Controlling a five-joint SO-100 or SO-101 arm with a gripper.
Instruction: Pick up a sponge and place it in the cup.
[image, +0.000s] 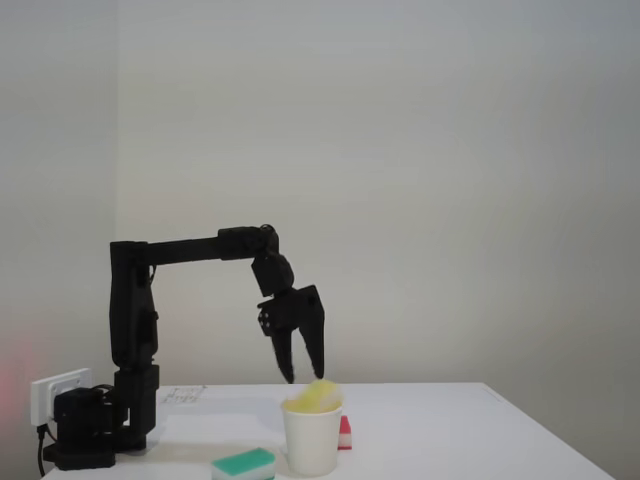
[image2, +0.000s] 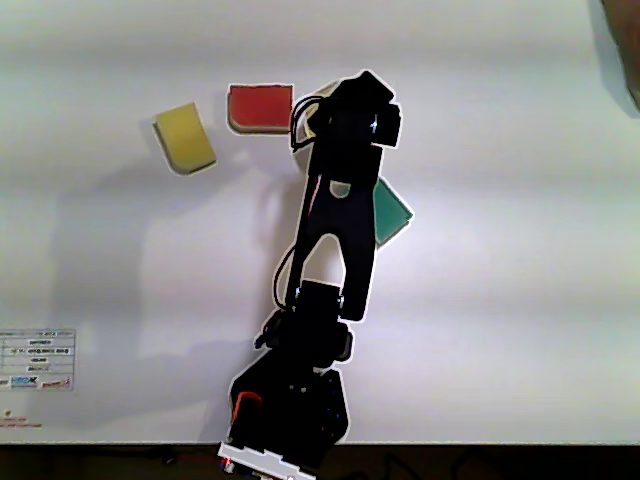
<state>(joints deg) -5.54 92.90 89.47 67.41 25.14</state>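
In the fixed view the white paper cup (image: 312, 445) stands at the table's front. A yellow sponge (image: 313, 397) bulges just above its rim and is dropping into the cup's mouth. My gripper (image: 305, 377) hangs open right over it, fingertips pointing down and not touching it. In the other view the arm's black wrist (image2: 350, 115) covers most of the cup (image2: 302, 110), leaving a sliver of rim. There a yellow sponge (image2: 185, 137) lies flat on the table, well left of the cup.
A green-topped sponge (image: 244, 463) lies front-left of the cup and also appears as the green sponge (image2: 392, 213). A red sponge (image: 345, 432) sits just behind the cup, seen as the red sponge (image2: 260, 107). A white socket box (image: 55, 395) stands by the arm's base.
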